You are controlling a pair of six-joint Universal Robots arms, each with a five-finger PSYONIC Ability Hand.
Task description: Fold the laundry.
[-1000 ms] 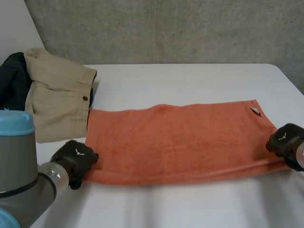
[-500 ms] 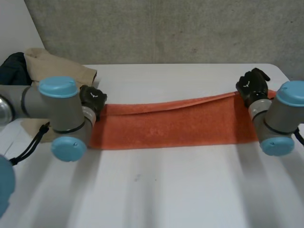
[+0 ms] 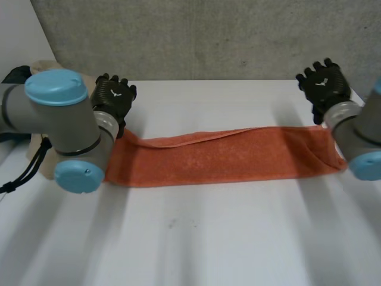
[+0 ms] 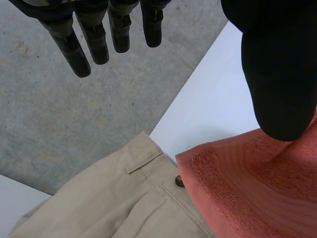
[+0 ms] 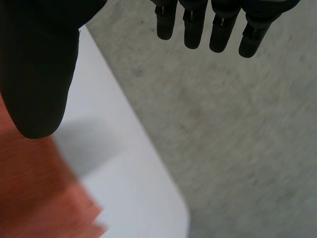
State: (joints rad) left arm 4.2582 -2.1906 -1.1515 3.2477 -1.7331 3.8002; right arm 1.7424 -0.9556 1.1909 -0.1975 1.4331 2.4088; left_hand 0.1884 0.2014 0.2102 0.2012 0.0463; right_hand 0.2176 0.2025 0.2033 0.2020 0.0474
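A second ago the towel lay open and flat with a hand at each near corner, and half a second ago both hands were carrying that near edge over to the far one. Now the towel [image 3: 226,158] lies on the surface [image 3: 202,238] as a long narrow strip, doubled lengthwise, with the upper layer's edge running slightly askew. The left hand [image 3: 114,95] has let go and risen clear above the strip's left end, its fingers [image 4: 99,39] straight, spread and empty. Its wrist view shows the towel's corner below the thumb, lapping onto the trousers [image 4: 94,203]. The right hand [image 3: 324,83] has released too, its fingers [image 5: 218,25] splayed above the right end. The first fold looks done. The next is probably end to end, and the left end may drag on the trousers when it is lifted.
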